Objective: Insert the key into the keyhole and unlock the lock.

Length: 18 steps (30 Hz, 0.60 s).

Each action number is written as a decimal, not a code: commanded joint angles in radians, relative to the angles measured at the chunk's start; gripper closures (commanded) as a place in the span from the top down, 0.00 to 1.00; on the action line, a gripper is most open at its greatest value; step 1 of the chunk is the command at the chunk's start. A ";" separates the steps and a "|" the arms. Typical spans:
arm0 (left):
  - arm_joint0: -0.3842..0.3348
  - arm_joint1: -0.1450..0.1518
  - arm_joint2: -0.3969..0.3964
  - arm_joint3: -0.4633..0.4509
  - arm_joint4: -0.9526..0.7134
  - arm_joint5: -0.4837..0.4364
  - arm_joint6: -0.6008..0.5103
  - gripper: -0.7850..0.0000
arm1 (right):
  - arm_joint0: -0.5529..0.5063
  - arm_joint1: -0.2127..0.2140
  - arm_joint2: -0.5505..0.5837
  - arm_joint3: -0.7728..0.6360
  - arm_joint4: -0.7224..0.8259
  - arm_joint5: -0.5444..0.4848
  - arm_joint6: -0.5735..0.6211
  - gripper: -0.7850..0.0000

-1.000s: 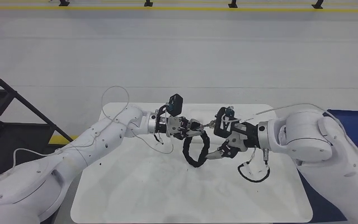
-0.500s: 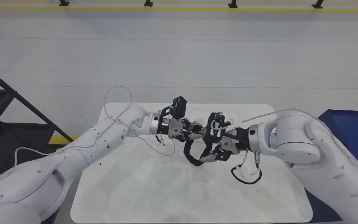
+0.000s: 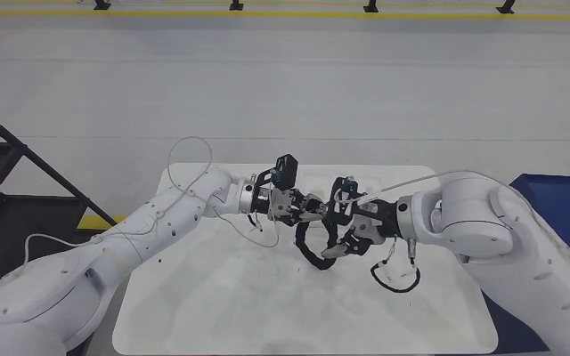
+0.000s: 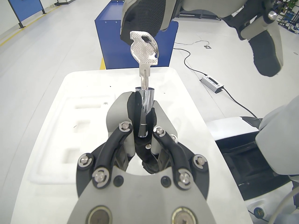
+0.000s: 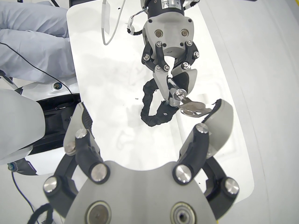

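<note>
Lock [image 4: 144, 108], chrome cylinder: sitting clamped between the left jaws, its keyhole end sticking out just past their tips. Black cable loop [image 5: 151, 115]: hanging from the lock, under the left jaws. Key [image 4: 144, 52], silver: standing with its blade in the keyhole, its head protruding beyond the left jaws. Right jaws: standing wide apart, one pad [image 4: 142, 12] lying against the key's head, the other well apart from it. Surface [image 3: 223, 303], white: lying beneath both sets of jaws.
</note>
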 commanded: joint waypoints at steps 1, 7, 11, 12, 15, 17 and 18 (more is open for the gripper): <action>0.000 0.001 0.000 -0.005 0.016 0.000 -0.007 0.00 | -0.001 0.002 0.011 -0.003 -0.019 -0.008 -0.007 1.00; 0.004 0.004 0.000 -0.018 0.024 0.000 -0.024 0.00 | -0.003 0.005 0.010 -0.044 -0.143 -0.078 -0.028 1.00; 0.005 0.006 0.000 -0.029 0.024 0.000 -0.035 0.00 | -0.006 0.003 -0.008 -0.056 -0.212 -0.100 -0.041 1.00; 0.005 0.006 0.000 -0.031 0.022 0.000 -0.039 0.00 | -0.006 0.003 -0.012 -0.058 -0.229 -0.105 -0.046 1.00; 0.008 0.008 0.000 -0.036 0.010 0.000 -0.053 0.00 | -0.008 0.001 -0.019 -0.060 -0.275 -0.105 -0.061 0.82; 0.010 0.009 0.000 -0.038 -0.005 0.000 -0.065 0.00 | -0.010 0.001 -0.020 -0.063 -0.307 -0.105 -0.072 0.64; 0.010 0.010 0.000 -0.038 -0.013 0.000 -0.071 0.00 | -0.011 0.001 -0.022 -0.066 -0.322 -0.107 -0.075 0.55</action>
